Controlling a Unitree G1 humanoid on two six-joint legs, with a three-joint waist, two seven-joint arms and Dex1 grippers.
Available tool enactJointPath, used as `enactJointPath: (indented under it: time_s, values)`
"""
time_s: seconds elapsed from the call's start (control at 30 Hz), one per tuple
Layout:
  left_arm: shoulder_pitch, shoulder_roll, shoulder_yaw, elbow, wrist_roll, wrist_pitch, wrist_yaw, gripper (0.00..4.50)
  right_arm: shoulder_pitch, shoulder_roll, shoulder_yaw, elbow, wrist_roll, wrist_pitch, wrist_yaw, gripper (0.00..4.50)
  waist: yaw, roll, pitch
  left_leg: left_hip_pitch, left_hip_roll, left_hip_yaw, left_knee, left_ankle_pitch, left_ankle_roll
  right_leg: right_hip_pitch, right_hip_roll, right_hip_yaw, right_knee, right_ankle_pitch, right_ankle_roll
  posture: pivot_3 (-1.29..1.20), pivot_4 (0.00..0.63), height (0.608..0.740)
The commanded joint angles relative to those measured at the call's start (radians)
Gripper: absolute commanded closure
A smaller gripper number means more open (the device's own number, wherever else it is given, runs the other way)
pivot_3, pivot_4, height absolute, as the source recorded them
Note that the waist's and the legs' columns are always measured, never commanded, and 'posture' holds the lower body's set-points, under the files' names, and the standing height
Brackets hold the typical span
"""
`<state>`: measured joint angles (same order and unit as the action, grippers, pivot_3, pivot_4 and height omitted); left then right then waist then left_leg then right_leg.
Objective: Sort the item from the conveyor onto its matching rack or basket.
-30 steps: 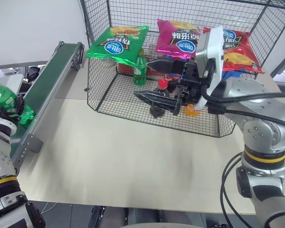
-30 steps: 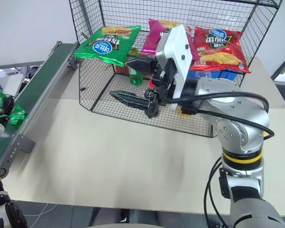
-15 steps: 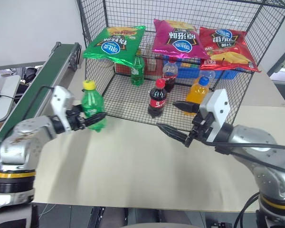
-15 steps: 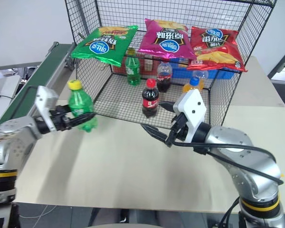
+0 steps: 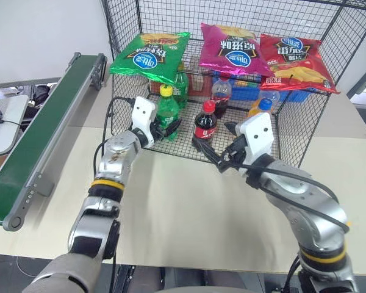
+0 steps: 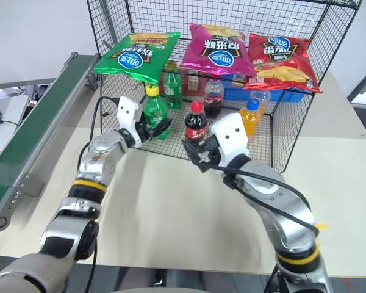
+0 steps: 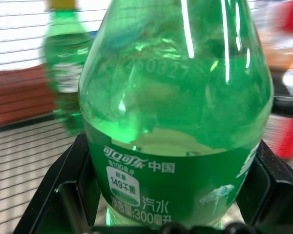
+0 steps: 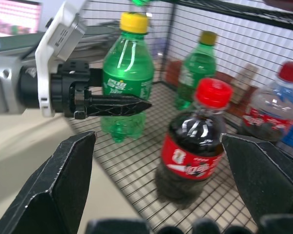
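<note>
Clamped on the bottle [image 5: 166, 113], my left gripper [image 5: 165, 127] holds it upright at the cage's [image 5: 171, 139] open front edge. Right gripper [image 5: 221, 146], fingers apart, waits empty at three o'clock. I'd set it down clear of the cola [image 5: 205, 124], then release.

Left claw [image 5: 166, 128] grips green bottle [image 5: 166, 114], seemingly at the cage [image 5: 329, 79] front.

Your left gripper [image 5: 171, 125] now carries the green bottle [image 5: 166, 114] right from beside the conveyor [image 5: 43, 128] to the cage's [image 5: 232, 73] near edge. Your right gripper [image 5: 216, 149] drops lower, jaws spread, nearer the cola bottle [image 5: 205, 122].
</note>
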<state>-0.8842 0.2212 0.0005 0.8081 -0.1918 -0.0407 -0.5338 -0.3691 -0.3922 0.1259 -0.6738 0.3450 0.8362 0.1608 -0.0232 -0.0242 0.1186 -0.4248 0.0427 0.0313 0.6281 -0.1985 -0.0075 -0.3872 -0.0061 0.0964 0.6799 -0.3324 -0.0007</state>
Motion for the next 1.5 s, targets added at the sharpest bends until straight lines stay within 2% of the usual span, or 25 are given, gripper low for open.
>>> enactJointPath:
  time_s: [0.03, 0.27, 0.37, 0.7, 0.83, 1.13, 1.23, 1.33, 1.43, 1.5]
  values:
    - [-0.114, -0.029, 0.049, 0.149, 0.021, -0.163, 0.071, 1.50, -0.011, 0.018, 0.006, -0.025, -0.038, -0.033, -0.012, 0.00, 0.007, 0.000, 0.000, 0.000, 0.000, 0.000, 0.000, 0.000, 0.000, 0.000, 0.000, 0.000, 0.000, 0.000, 0.000, 0.00, 0.150, 0.740]
    - [-0.163, -0.060, 0.076, 0.319, 0.046, -0.238, 0.080, 1.50, 0.005, 0.042, 0.001, -0.043, -0.069, -0.021, -0.012, 0.00, 0.010, 0.000, 0.000, 0.000, -0.001, 0.000, 0.000, -0.001, 0.001, 0.000, 0.000, -0.001, 0.000, 0.000, 0.000, 0.00, 0.150, 0.740]
    - [-0.158, -0.063, 0.085, 0.343, 0.048, -0.242, 0.074, 0.05, 0.001, 0.049, -0.005, -0.043, -0.076, -0.017, -0.010, 0.00, 0.010, 0.000, 0.000, 0.000, -0.001, 0.000, 0.000, -0.001, 0.001, 0.000, 0.000, -0.001, 0.000, 0.000, 0.000, 0.00, 0.150, 0.740]
    - [-0.086, -0.038, 0.092, 0.270, 0.046, -0.202, -0.001, 0.05, -0.019, 0.051, -0.030, -0.018, -0.072, -0.024, 0.016, 0.00, 0.007, 0.000, 0.000, 0.001, 0.000, 0.000, 0.000, 0.000, 0.001, 0.000, 0.000, -0.001, 0.001, 0.000, 0.000, 0.00, 0.150, 0.740]
    - [-0.016, -0.009, 0.090, 0.159, 0.040, -0.144, -0.031, 0.05, -0.031, 0.055, -0.033, -0.005, -0.073, -0.029, 0.026, 0.00, 0.004, 0.000, 0.000, 0.002, 0.000, 0.000, 0.000, 0.000, 0.001, 0.001, 0.000, 0.000, 0.002, 0.000, 0.000, 0.00, 0.150, 0.740]
    - [0.199, 0.120, 0.077, -0.310, -0.019, 0.184, -0.164, 0.05, -0.043, 0.047, -0.053, 0.029, -0.066, -0.049, 0.074, 0.00, -0.001, 0.000, 0.000, 0.003, 0.002, 0.000, 0.000, 0.000, 0.000, 0.001, 0.001, -0.001, 0.003, 0.000, 0.000, 0.00, 0.150, 0.740]
    - [0.260, 0.215, 0.061, -0.494, -0.049, 0.323, -0.252, 0.05, -0.030, 0.008, -0.083, 0.017, -0.050, -0.051, 0.118, 0.00, 0.000, 0.001, 0.000, 0.002, 0.002, 0.000, 0.000, 0.000, 0.000, 0.001, 0.001, -0.001, 0.003, 0.000, 0.000, 0.00, 0.150, 0.740]
    - [0.325, 0.358, 0.061, -0.674, -0.084, 0.421, -0.364, 0.05, 0.014, -0.057, -0.151, -0.035, 0.014, -0.038, 0.203, 0.00, 0.003, 0.001, 0.000, 0.002, 0.003, -0.001, 0.000, 0.000, 0.000, 0.001, 0.001, -0.001, 0.003, 0.000, 0.000, 0.00, 0.150, 0.740]
    - [0.366, 0.461, 0.089, -0.771, -0.102, 0.445, -0.407, 0.05, 0.047, -0.112, -0.219, -0.070, 0.082, -0.029, 0.268, 0.00, 0.003, 0.001, 0.000, 0.003, 0.004, -0.001, -0.001, 0.000, 0.000, 0.001, 0.001, -0.001, 0.003, 0.000, 0.000, 0.00, 0.150, 0.740]
    - [0.381, 0.495, 0.126, -0.817, -0.151, 0.485, -0.419, 0.05, 0.059, -0.139, -0.252, -0.083, 0.123, -0.022, 0.295, 0.00, 0.002, 0.001, 0.000, 0.003, 0.005, 0.000, 0.000, 0.000, 0.000, 0.002, 0.001, 0.000, 0.002, 0.000, 0.000, 0.00, 0.150, 0.740]
